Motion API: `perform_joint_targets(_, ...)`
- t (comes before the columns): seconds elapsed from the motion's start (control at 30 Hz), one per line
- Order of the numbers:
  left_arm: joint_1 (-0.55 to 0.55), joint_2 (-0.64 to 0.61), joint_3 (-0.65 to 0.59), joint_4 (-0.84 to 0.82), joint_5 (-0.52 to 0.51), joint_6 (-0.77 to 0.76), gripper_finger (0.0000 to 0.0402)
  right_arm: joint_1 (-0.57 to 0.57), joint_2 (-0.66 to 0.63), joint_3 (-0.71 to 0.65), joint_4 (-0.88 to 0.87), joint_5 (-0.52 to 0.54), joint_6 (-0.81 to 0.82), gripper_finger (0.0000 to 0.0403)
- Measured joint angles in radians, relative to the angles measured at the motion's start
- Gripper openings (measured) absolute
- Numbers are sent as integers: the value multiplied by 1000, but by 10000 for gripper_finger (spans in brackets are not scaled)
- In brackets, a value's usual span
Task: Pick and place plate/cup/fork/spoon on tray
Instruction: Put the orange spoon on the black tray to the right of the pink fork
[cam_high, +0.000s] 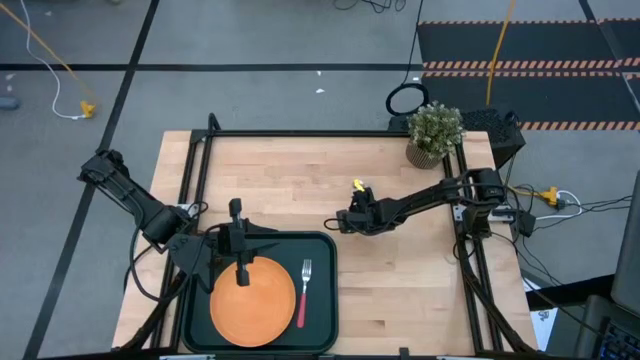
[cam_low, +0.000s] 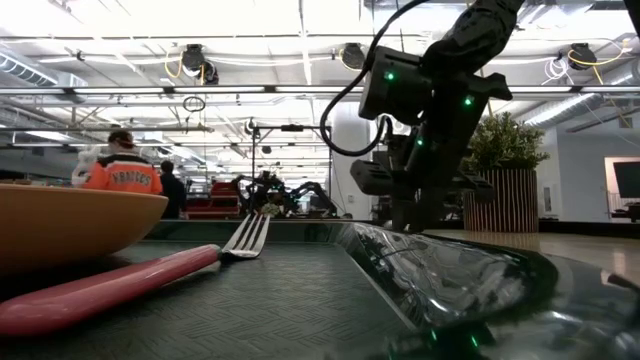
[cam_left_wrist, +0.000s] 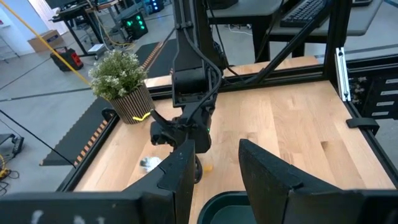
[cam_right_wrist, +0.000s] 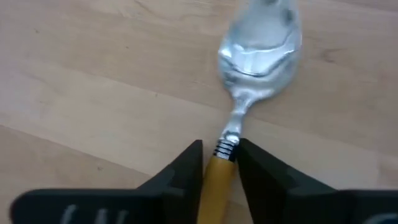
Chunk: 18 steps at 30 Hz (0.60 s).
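The spoon (cam_right_wrist: 258, 74) lies on the bare desk (cam_high: 400, 270) beside the tray (cam_high: 325, 300), its yellow handle clenched in my right tool (cam_right_wrist: 219, 165), while my left tool (cam_left_wrist: 214, 171) hangs released over the plate (cam_high: 252, 300) and fork (cam_high: 303, 290).

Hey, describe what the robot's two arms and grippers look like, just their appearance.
Both arms are black and jointed, with black cables looping off them. The left gripper ends in two broad, flat, dark fingers. The right gripper has the same wedge-shaped dark fingers. Small green lights glow on the arm housing in the low view.
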Motion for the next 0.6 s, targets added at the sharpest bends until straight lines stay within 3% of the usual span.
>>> perform_joint_targets(0.27,0,0,0,-1,0,13,129,21,0,0,2,-21,-18,29)
perform_joint_targets(0.6,0,0,0,-2,0,24,129,136,-92,-2,20,-39,68,38)
